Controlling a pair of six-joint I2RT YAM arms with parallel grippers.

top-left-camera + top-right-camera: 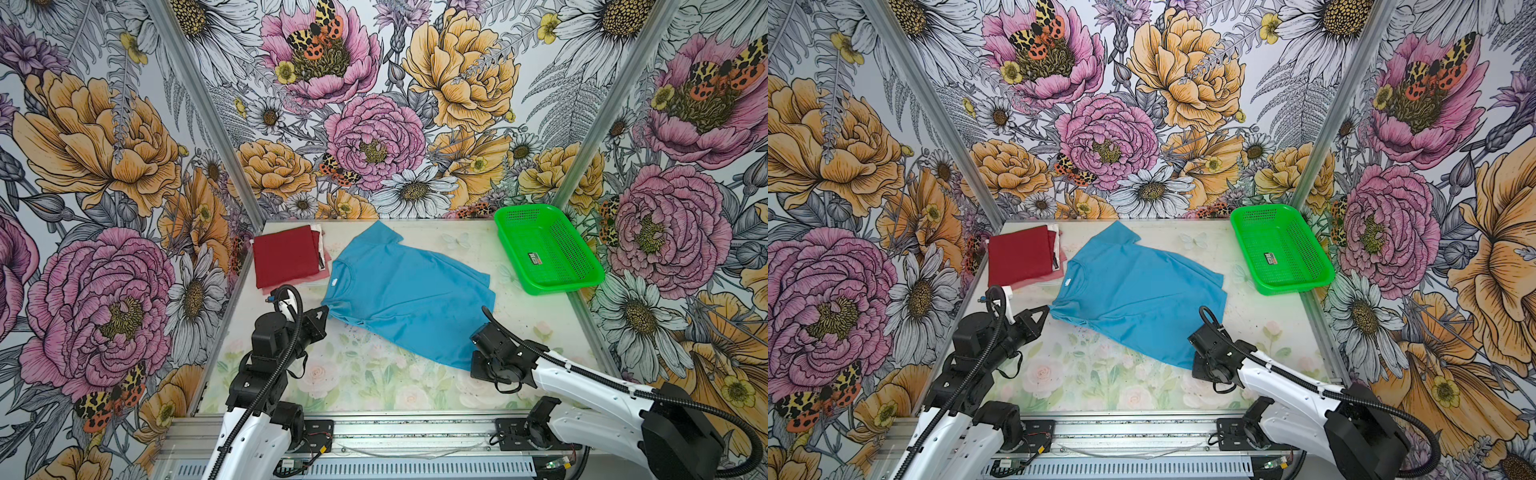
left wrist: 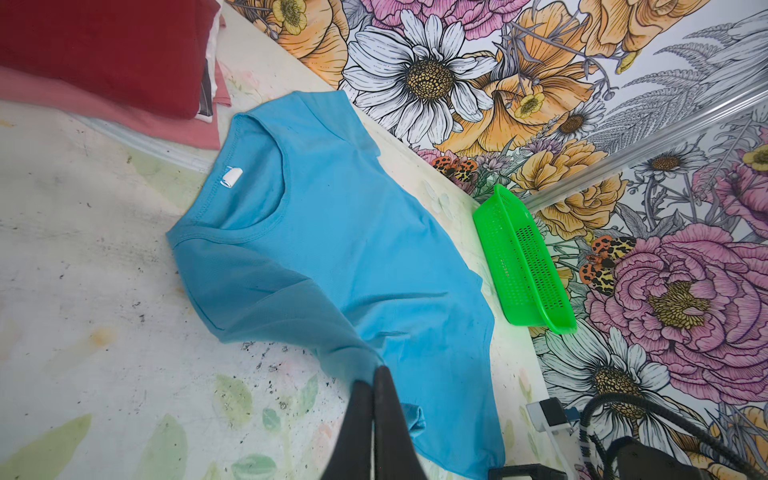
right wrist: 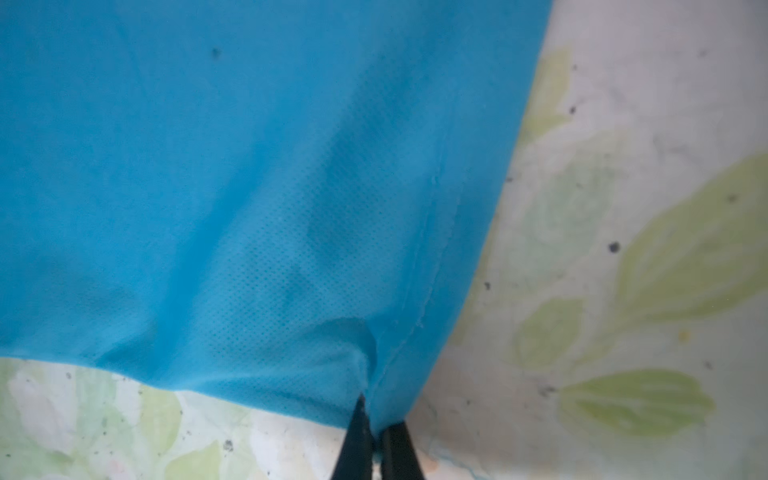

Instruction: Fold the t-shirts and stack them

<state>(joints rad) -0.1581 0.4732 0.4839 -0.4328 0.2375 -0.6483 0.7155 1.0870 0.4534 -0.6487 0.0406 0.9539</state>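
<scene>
A sky-blue t-shirt lies spread across the middle of the table, collar toward the left. My left gripper is shut on its near sleeve, which is bunched and pulled up between the fingers. At the shirt's near right corner my right gripper is shut on the hem. A folded dark maroon t-shirt tops a stack at the back left. Pinkish and white cloth shows at the stack's edges.
A bright green perforated basket stands at the back right corner. Flowered walls close the table on three sides. Aluminium rails run along the front edge, where both arm bases sit.
</scene>
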